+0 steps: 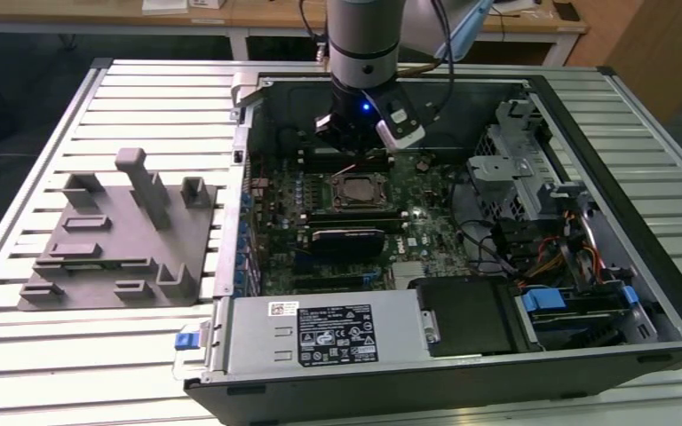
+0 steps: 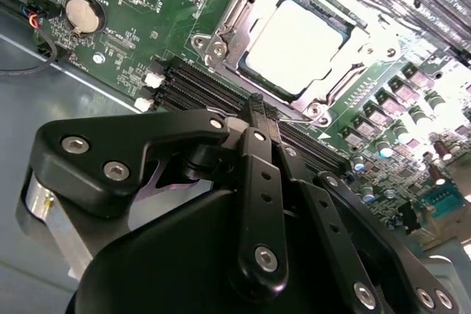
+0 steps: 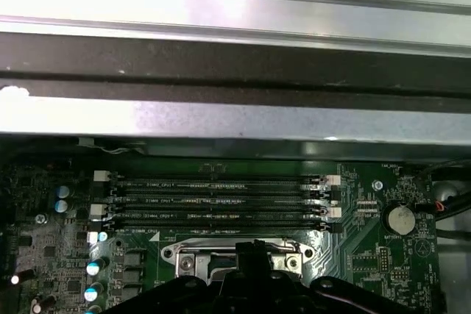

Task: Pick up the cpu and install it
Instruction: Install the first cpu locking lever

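Note:
The cpu (image 2: 298,38), a square chip with a pale silvery top, lies flat inside the metal-rimmed socket frame (image 2: 229,16) on the green motherboard. In the exterior view the cpu (image 1: 357,189) sits mid-board in the open computer case. My gripper (image 2: 256,102) hangs a short way above the board beside the socket, over the dark memory slots, apart from the chip. Its black fingers (image 2: 259,182) are pressed together with nothing between them. In the exterior view my gripper (image 1: 344,146) hovers just behind the socket. In the first wrist view my gripper (image 3: 254,249) points at the socket frame's edge.
Empty memory slots (image 3: 213,198) run beside the socket, with a coin battery (image 3: 399,218) near them. The case wall (image 3: 235,119) rises close behind. A grey fixture (image 1: 116,240) lies at the exterior view's left. The power supply (image 1: 329,330) and drive cage (image 1: 519,177) crowd the case.

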